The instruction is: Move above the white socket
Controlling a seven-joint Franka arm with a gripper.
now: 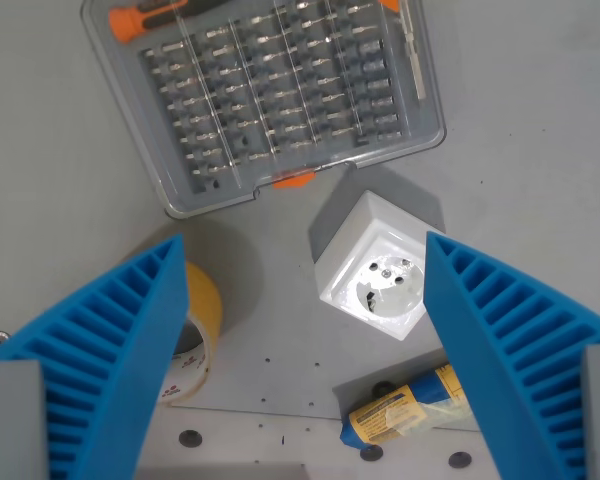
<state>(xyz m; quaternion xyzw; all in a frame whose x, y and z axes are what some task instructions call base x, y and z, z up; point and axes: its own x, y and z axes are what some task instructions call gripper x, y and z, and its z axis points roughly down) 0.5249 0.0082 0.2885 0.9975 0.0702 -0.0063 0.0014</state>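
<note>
The grey table (540, 140) fills the wrist view, with small screw holes and dark specks showing along its lower part. Across the top lies the largest item, a clear plastic screwdriver bit case (265, 95), tilted so its long side slopes down toward the wrist view's left; rows of metal bits sit in its slots, an orange-handled driver (155, 15) lies along its upper left corner, and an orange latch (293, 180) clips its lower edge.

Next in size are the two blue ribbed fingers (120, 350) of the gripper (305, 250), one rising from the lower left and one from the lower right. They stand wide apart and hold nothing — bare table and objects show between them.

The white socket (373, 270) sits just below the case's latch, near it but apart, a white cube turned at an angle with its round face and two pin holes toward the camera. It lies between the fingers, closer to the right one, whose tip overlaps the socket's right edge in the view.

A yellow tape roll (195, 310) rests at the left, partly hidden behind the left finger. Smallest is a blue and yellow wrapped object (405, 410) lying below the socket, its right end hidden by the right finger — its label is too blurred to read.
</note>
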